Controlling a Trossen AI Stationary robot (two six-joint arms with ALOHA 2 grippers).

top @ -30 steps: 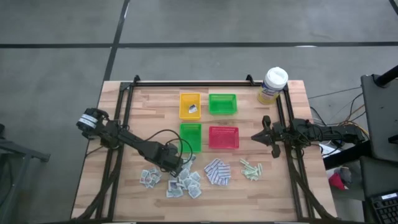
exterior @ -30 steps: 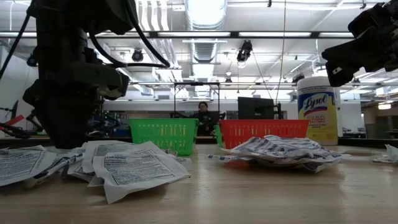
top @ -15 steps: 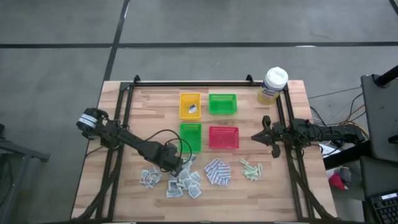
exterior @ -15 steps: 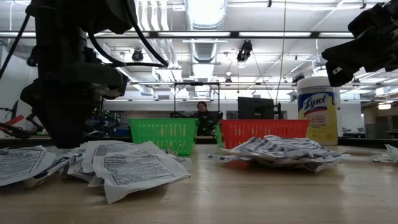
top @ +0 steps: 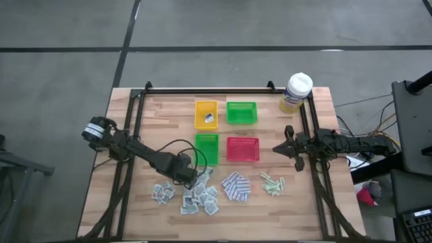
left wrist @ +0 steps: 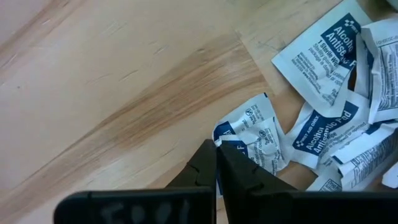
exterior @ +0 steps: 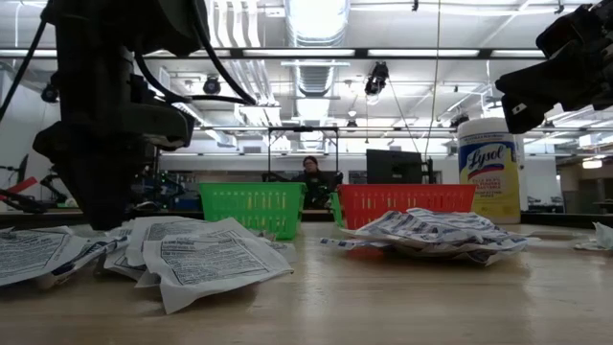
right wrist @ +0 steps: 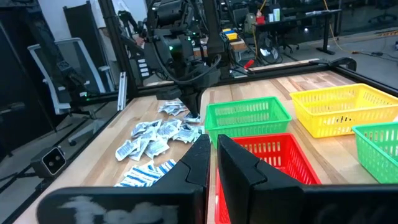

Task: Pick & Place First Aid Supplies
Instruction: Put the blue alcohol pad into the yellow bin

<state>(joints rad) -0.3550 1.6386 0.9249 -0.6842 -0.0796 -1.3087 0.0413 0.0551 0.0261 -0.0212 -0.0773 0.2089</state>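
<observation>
High view: left gripper point(top: 192, 180) was low over the pile of white-grey sachets point(top: 192, 197) near the front of the table point(top: 121, 202), just in front of the nearer green tray point(top: 207, 148). Left wrist view: its fingers point(left wrist: 239, 177) were pressed together, at the edge of one crumpled sachet point(left wrist: 255, 137) that lay on the wood beside others of the pile. Blue-and-white pads point(top: 235, 186) sat in a heap to the right of the sachets, in front of the red tray point(top: 243, 148); pale green strips point(top: 272, 183) lay further right. One sachet lay in the yellow tray point(top: 206, 114), next to a second green tray point(top: 241, 112). Right gripper point(top: 277, 149) hung at the table's right side, beside the red tray, jaws nearly closed on nothing. Yellow canister point(top: 295, 92) stood at the far right corner. Low view: a person point(exterior: 311, 179) sat in the room behind.
</observation>
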